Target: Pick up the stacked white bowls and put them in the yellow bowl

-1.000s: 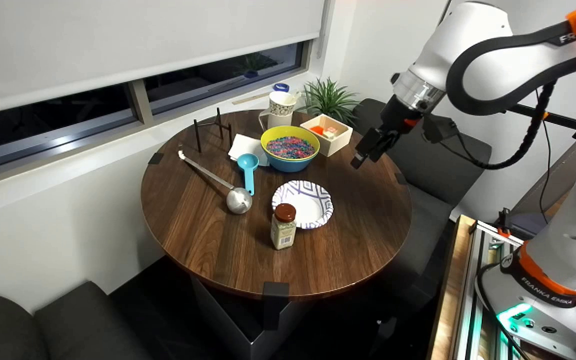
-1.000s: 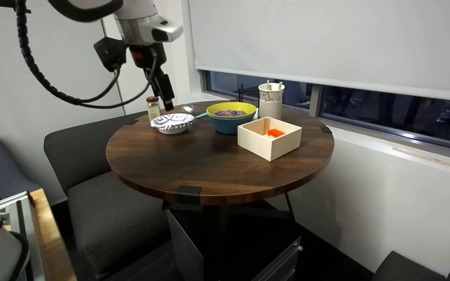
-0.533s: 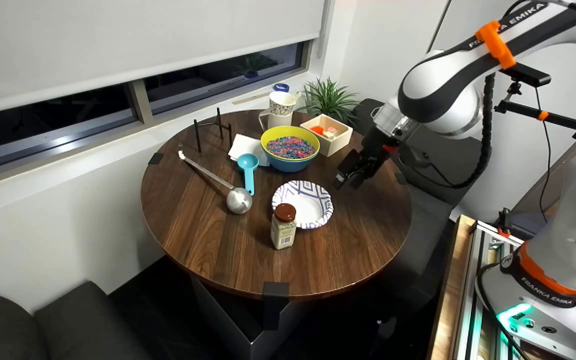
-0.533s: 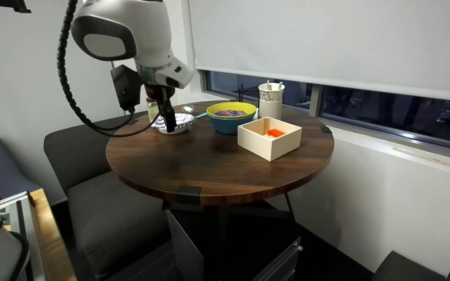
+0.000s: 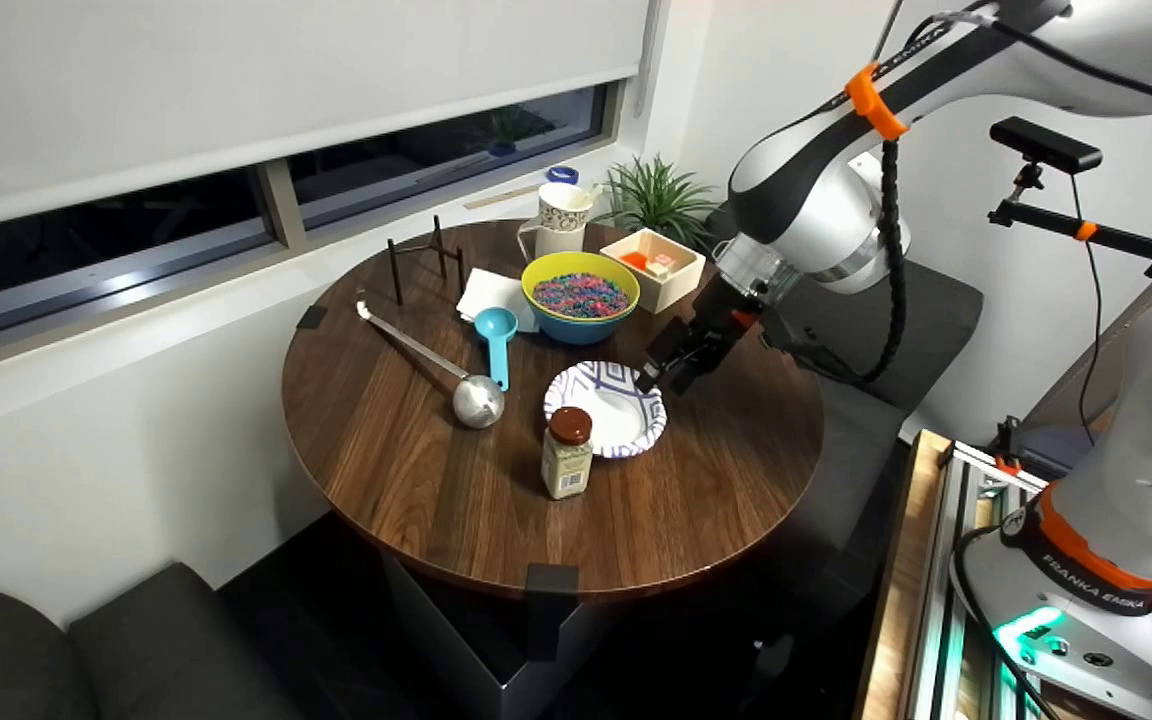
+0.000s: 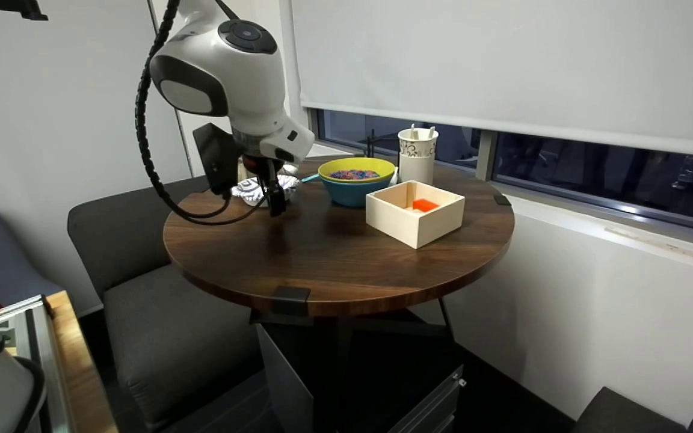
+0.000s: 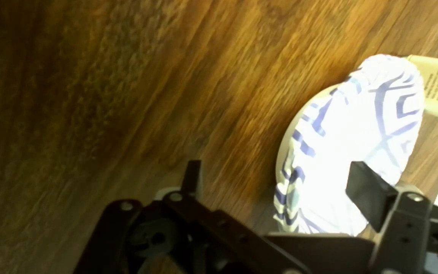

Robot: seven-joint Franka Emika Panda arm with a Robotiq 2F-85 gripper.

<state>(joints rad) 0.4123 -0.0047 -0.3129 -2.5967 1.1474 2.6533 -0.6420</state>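
The gripper (image 7: 280, 184) has its fingers (image 7: 369, 196) spread wide, and the stacked white bowls (image 5: 616, 415) sit upright on the table (image 5: 406, 450) with part of their rim between them: in the wrist view one finger overlaps the patterned inside, the other shows against bare wood. Whether either finger touches the bowls I cannot tell. "FRANKA EMIKA" reads clearly on the arm's base (image 5: 1086, 600); the print on the brown-capped bottle (image 5: 568, 470) is too blurred to make out. That bottle stands just beside the bowls, hiding a bit of them in an exterior view. Near them, the yellow bowl (image 6: 355, 163), speckled pink and blue inside, is nested in a blue bowl (image 6: 349, 195), with a wooden box (image 6: 391, 216) and a blue scoop (image 5: 497, 328) close by. A ladle (image 5: 479, 401) lies near the bottle.
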